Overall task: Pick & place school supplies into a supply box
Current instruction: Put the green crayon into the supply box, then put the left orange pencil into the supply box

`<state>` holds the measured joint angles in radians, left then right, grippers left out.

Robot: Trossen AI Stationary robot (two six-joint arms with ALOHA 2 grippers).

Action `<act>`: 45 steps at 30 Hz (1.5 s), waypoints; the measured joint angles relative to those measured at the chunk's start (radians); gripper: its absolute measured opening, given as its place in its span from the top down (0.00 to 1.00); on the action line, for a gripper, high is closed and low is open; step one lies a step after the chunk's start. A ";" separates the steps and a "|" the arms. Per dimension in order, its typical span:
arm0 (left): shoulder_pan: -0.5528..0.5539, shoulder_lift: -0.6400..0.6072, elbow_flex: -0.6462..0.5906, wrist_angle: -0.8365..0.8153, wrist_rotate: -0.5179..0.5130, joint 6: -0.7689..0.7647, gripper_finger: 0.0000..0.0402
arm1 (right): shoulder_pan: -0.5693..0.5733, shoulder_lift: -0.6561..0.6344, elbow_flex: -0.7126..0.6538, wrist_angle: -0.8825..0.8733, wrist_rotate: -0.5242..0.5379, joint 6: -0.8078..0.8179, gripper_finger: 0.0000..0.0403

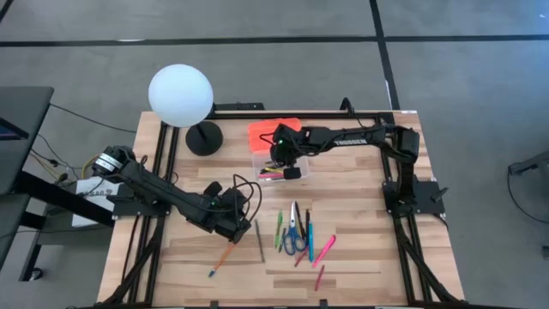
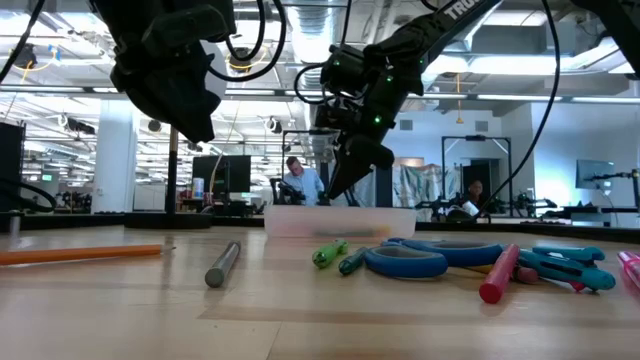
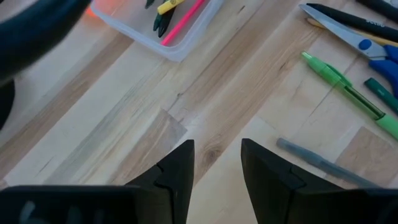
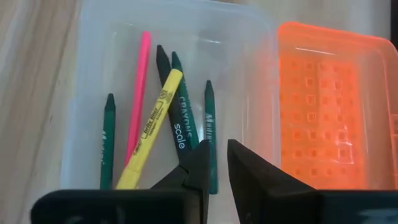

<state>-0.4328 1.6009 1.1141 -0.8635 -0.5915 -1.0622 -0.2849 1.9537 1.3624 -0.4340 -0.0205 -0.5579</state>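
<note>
At six o'clock of the clear box (image 1: pixel 276 163), light, stiff pens (image 1: pixel 309 242) — best pinched mid-shaft; right gripper (image 4: pixel 212 163) narrow, empty, left gripper (image 3: pixel 217 171) parted, empty.

Both end effectors (image 1: pixel 230 215) (image 1: pixel 286 167) empty — slightly parted

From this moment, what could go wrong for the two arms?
The right gripper, open with a narrow gap above the clear plastic supply box, might bump the crayons already inside, like the green ones. The left gripper, open near the grey pencil, might roll it away across the wooden table.
</note>
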 joint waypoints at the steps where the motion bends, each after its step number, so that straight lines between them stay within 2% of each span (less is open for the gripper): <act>1: 0.000 0.000 0.000 0.000 0.000 0.000 0.68 | -0.001 0.000 0.000 0.000 -0.002 0.002 0.87; 8: -0.005 0.000 0.000 0.000 0.035 -0.016 0.68 | 0.002 -0.021 0.000 -0.045 0.019 0.139 0.82; 12: -0.022 0.000 0.000 -0.003 0.146 -0.072 0.68 | 0.002 -0.074 0.000 -0.120 -0.010 0.200 0.82; 16: -0.039 0.000 0.000 -0.002 0.284 -0.217 0.68 | 0.015 -0.154 0.000 -0.184 -0.088 0.229 0.82; 19: -0.059 0.000 0.000 0.003 0.329 -0.304 0.68 | 0.033 -0.221 0.000 -0.228 -0.130 0.228 0.82; 32: -0.206 0.003 0.000 0.026 0.363 -0.496 0.68 | 0.122 -0.472 -0.002 -0.406 -0.138 0.249 0.82; 38: -0.265 0.003 0.000 0.044 0.339 -0.441 0.68 | 0.149 -0.542 -0.002 -0.423 -0.137 0.279 0.82; 45: -0.273 0.003 -0.032 0.086 0.292 -0.430 0.68 | 0.190 -0.570 -0.002 -0.427 -0.135 0.324 0.82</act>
<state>-0.7059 1.6043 1.0819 -0.7773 -0.2993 -1.4926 -0.0947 1.3834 1.3602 -0.8611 -0.1551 -0.2344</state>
